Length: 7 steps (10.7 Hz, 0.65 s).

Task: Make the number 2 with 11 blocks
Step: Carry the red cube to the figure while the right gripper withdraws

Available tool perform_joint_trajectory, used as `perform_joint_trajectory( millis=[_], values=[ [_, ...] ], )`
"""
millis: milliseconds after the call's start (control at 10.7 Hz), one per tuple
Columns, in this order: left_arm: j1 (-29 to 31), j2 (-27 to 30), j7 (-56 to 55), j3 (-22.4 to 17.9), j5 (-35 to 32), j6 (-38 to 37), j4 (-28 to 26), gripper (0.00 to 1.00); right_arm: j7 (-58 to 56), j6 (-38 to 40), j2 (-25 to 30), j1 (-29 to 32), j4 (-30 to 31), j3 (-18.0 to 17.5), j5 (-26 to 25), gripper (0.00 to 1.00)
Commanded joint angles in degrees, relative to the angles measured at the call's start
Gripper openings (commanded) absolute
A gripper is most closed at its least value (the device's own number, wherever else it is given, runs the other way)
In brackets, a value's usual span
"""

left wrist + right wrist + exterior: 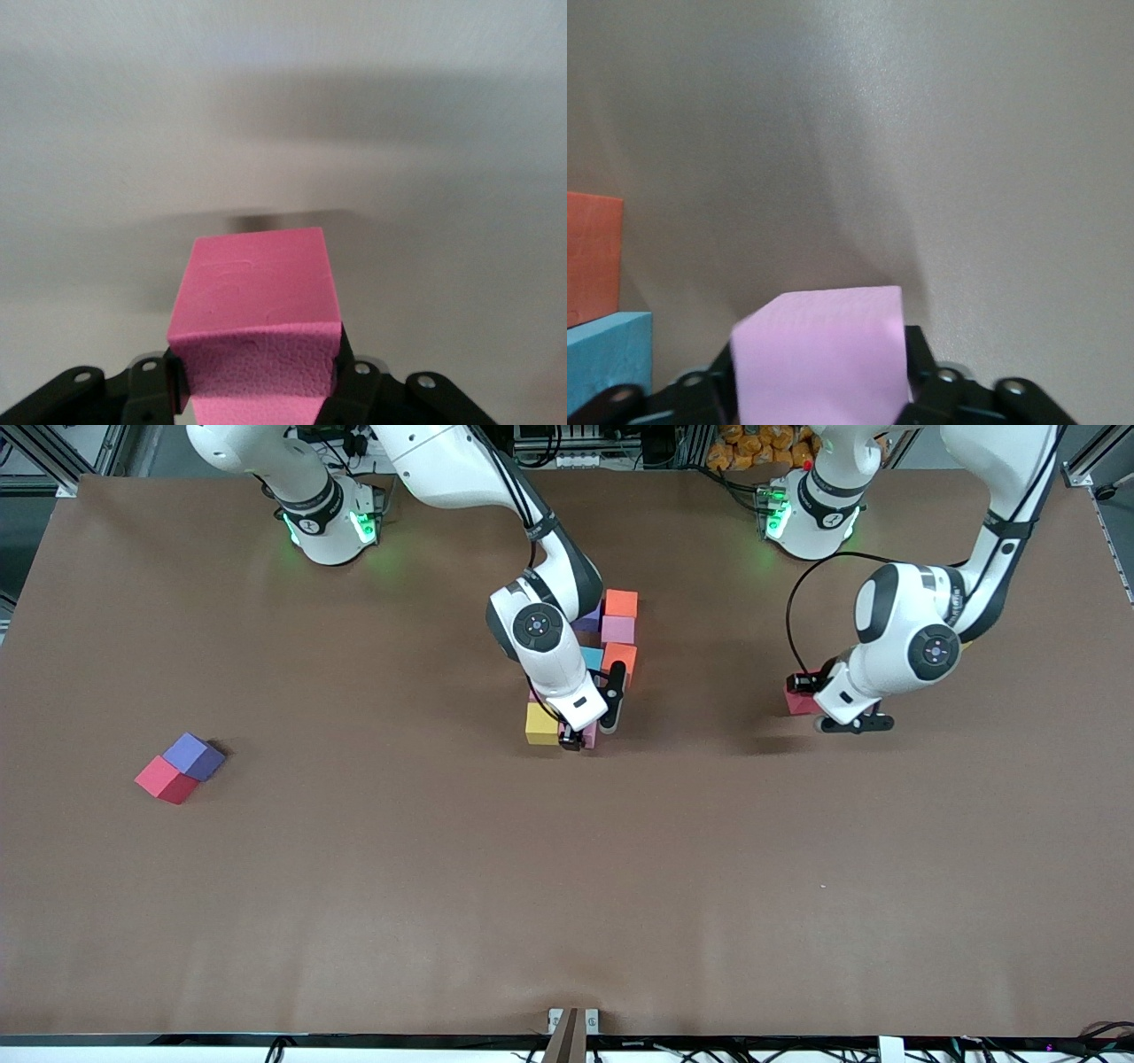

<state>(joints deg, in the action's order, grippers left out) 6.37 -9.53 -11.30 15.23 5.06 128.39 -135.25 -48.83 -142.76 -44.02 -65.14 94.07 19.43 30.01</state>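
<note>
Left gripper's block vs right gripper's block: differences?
Colour: the red block is saturated, while the pink block is pale.
Neighbours: the red block is alone toward the left arm's end of the table, while the pink block is beside the yellow block in the mid-table cluster.
Grip: the left gripper is shut on the red block, while the right gripper is at the pink block.
Shared: both are plain cubes.

My front camera hangs high over the brown paper-covered table (354,886), facing my two bases, taking in the whole surface from well back; my left wrist camera sits just above my left gripper (257,390), very close to the deep pink foam cube (254,310) between its fingers; my right wrist camera looks past my right gripper (819,398) at a pale pink foam cube (819,363), equally close; all three views share the tabletop.
</note>
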Motion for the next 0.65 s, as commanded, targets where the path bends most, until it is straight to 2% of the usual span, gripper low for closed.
perform_joint_trajectory(
  millis=[0,281,561],
  values=[
    [-1.4,0.6,-9.3,0.4,5.6,-7.1,7.2,0.43,0.2,-0.3,0.2,0.5,-0.1,-0.3,-0.8,1.0],
    [-4.1,-1.4,-19.3,0.4,11.0,-7.1,11.7,0.43,0.7,3.1,2.2,0.5,0.0,0.0,-0.7,1.0],
    [-6.2,-3.4,-28.4,0.1,16.6,-5.7,13.5,0.43,0.7,12.7,7.6,0.1,-0.1,4.0,-1.0,1.0]
  ],
)
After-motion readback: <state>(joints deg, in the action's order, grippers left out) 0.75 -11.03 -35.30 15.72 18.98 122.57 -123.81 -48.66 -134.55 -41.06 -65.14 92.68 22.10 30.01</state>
